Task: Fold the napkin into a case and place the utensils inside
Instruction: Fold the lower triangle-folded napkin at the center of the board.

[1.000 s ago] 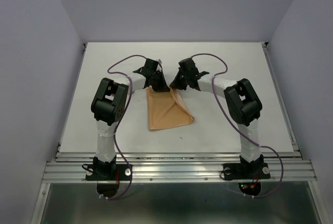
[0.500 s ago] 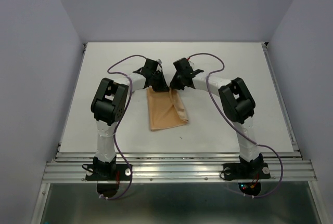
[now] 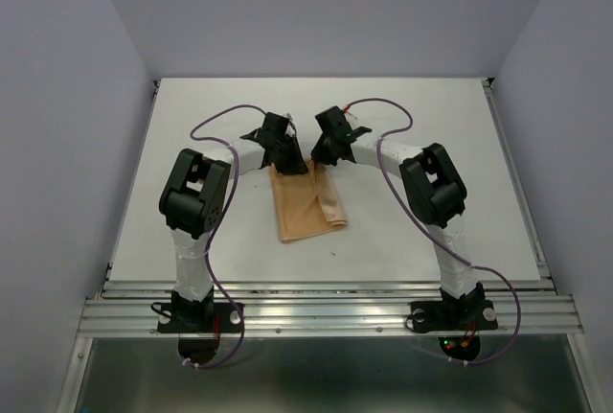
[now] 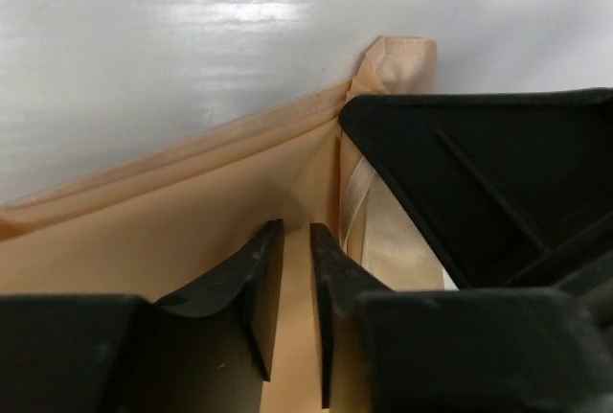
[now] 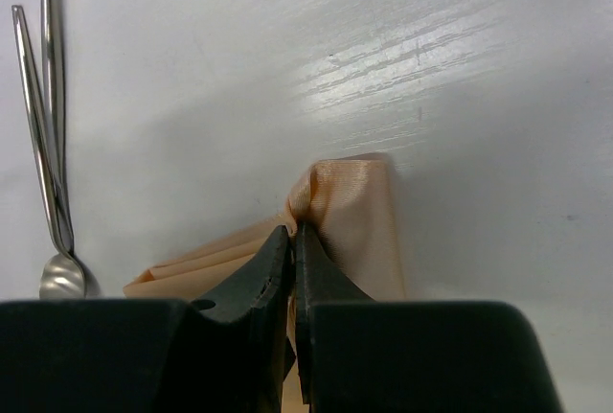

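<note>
The napkin [image 3: 305, 207] lies folded into a long shape on the table [image 3: 431, 145], with its far edge right under both grippers. The right gripper [image 5: 293, 233] is pinched tight on the far corner fold. The left gripper [image 4: 295, 233] has its fingers a little apart, just over the cloth. The utensils [image 5: 43, 145] lie on the table outside the cloth, to the left in the right wrist view. The far end of one is cut off there.
</note>
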